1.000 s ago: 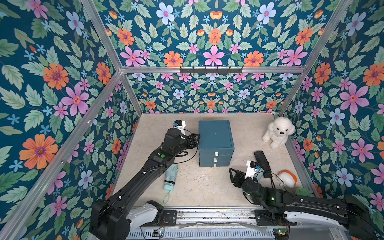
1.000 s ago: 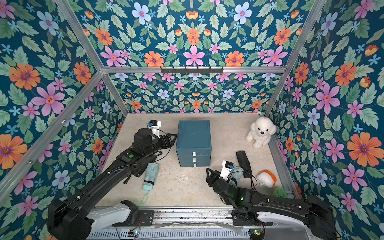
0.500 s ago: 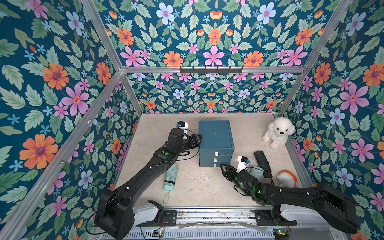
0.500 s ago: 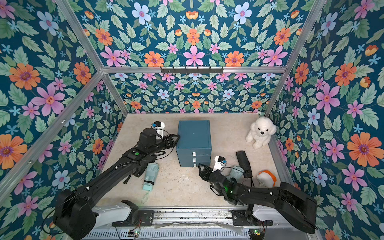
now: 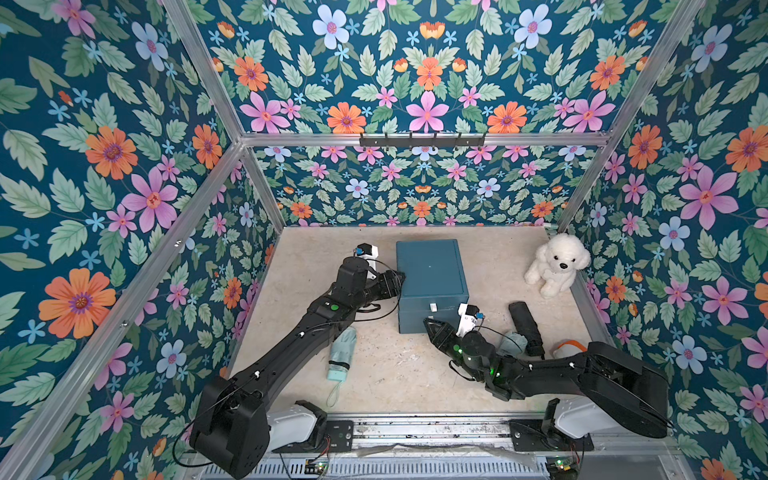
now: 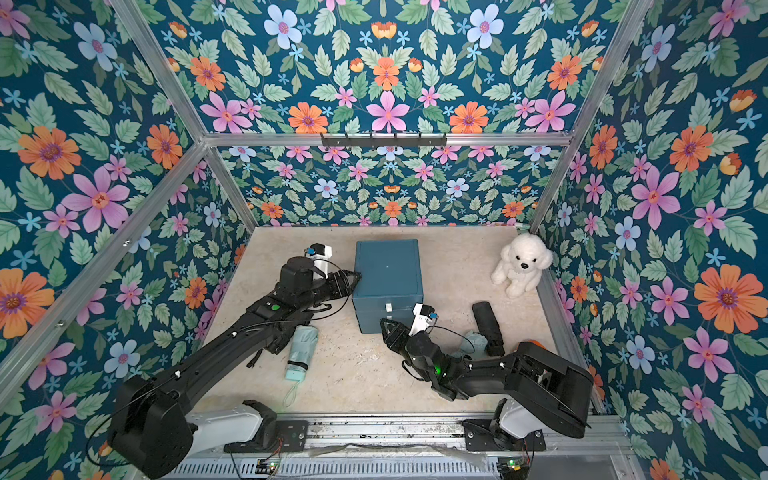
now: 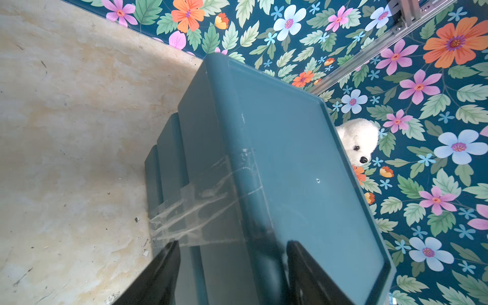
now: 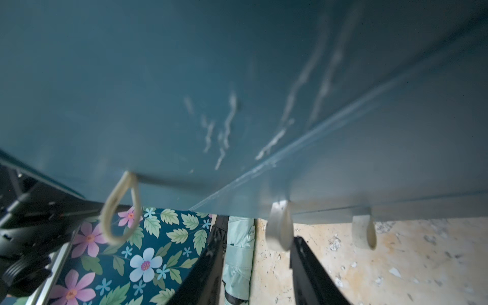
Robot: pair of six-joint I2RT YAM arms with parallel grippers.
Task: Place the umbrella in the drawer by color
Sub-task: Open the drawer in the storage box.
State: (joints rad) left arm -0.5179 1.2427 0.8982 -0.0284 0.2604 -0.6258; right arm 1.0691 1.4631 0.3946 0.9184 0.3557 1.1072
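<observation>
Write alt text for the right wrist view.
Close, blurred view of a teal drawer unit with three pale pull loops; the open jaws of the right gripper flank the middle loop without closing on it. Beyond lie a mint umbrella, beige floor and floral wall.

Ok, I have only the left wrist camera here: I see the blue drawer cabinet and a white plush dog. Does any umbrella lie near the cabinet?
Observer: Yes. In both top views a mint green umbrella lies flat on the floor, front-left of the drawer cabinet.
Operator: Thank you. And where is the right gripper?
Observer: The right gripper is at the cabinet front, jaws open at the middle pull loop. It has not gripped the loop yet.
</observation>
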